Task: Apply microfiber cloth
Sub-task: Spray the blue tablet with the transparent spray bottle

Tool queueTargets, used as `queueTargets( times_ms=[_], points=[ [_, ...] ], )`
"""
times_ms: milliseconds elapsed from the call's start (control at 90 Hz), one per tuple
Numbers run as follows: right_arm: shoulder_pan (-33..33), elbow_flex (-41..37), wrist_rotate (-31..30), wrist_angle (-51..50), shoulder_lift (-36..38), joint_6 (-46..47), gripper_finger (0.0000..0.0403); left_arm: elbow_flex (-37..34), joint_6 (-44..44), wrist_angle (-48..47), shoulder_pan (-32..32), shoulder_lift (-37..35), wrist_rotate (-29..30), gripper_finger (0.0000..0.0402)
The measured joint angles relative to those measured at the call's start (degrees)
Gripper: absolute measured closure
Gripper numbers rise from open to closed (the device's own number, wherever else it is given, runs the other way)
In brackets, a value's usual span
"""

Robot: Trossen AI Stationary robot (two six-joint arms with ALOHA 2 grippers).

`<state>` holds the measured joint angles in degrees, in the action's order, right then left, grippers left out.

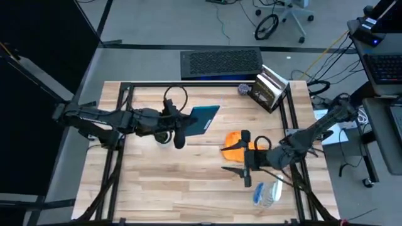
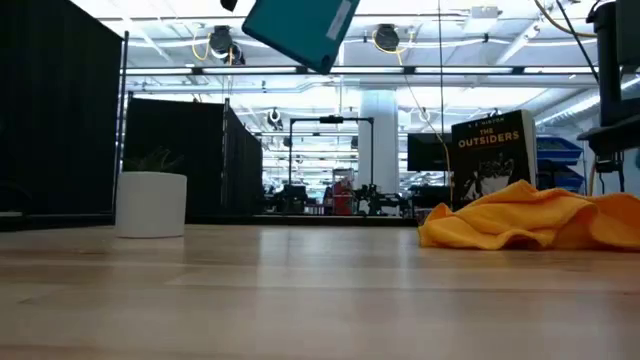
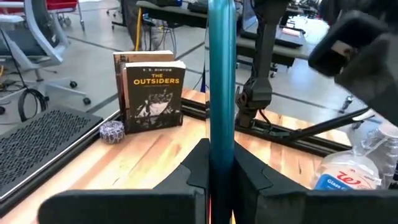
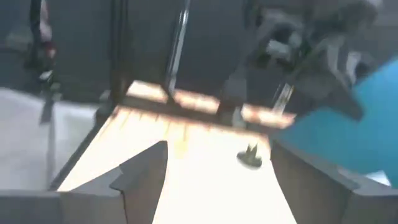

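The orange microfiber cloth [image 1: 237,142] lies crumpled on the wooden table, right of centre; the low view also shows the cloth [image 2: 520,225] resting there. My right gripper [image 1: 231,161] stands open just at the cloth's near side. In the right wrist view my right gripper [image 4: 217,180] has only bare table and, farther off, a small potted plant between its fingers. My left gripper [image 1: 187,127], left of centre, is shut on a teal tablet [image 1: 204,119]. The low view shows the tablet [image 2: 300,30] high above the table. My left gripper pinches the tablet's left edge between its two fingers, one on each flat face. The fingers come level from the table's left side. The tablet [image 3: 221,74] stands on edge in the hold, tilted, lifted clear of the table.
A clear spray bottle [image 1: 267,193] lies near the front right. A book [image 1: 270,89] stands at the back right with a small purplish ball [image 1: 244,90] beside it. A dark mat [image 1: 221,63] lies behind the table. A white pot [image 2: 150,205] shows at the left.
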<state>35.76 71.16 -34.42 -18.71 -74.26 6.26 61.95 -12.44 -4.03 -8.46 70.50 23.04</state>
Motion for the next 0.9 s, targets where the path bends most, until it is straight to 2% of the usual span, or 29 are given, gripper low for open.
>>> queueTargets(
  times_ms=[111, 233, 478, 633, 744, 900],
  points=[
    [5.04, 7.96, -0.01, -12.60, 0.02, 9.83, 0.0135, 0.00, 1.23, 0.24, -0.64, 0.58, -0.09, 0.0386],
    [11.60, 12.56, -0.06, -19.94, 0.12, 20.64, 0.0135, 0.00, 0.97, 0.45, -0.70, 1.83, -0.28, 0.0386],
    [25.47, 12.89, 0.75, -31.31, -0.59, 48.68, 0.0135, 0.00, 0.75, 2.67, -0.99, 5.65, -0.57, 0.0386],
    [33.96, 12.85, 1.55, -27.92, -0.75, 62.82, 0.0135, 0.00, 0.70, 3.58, -0.97, 6.95, -0.91, 0.0386],
    [39.01, 12.89, -0.23, -28.50, -1.88, 71.76, 0.0135, 0.00, -0.61, 3.52, -0.97, 7.19, -0.93, 0.0386],
    [42.84, 12.89, 0.05, -39.61, -7.36, 85.54, 0.0141, 0.00, -0.71, 3.64, -0.95, 7.19, -0.93, 0.0386]
  ],
)
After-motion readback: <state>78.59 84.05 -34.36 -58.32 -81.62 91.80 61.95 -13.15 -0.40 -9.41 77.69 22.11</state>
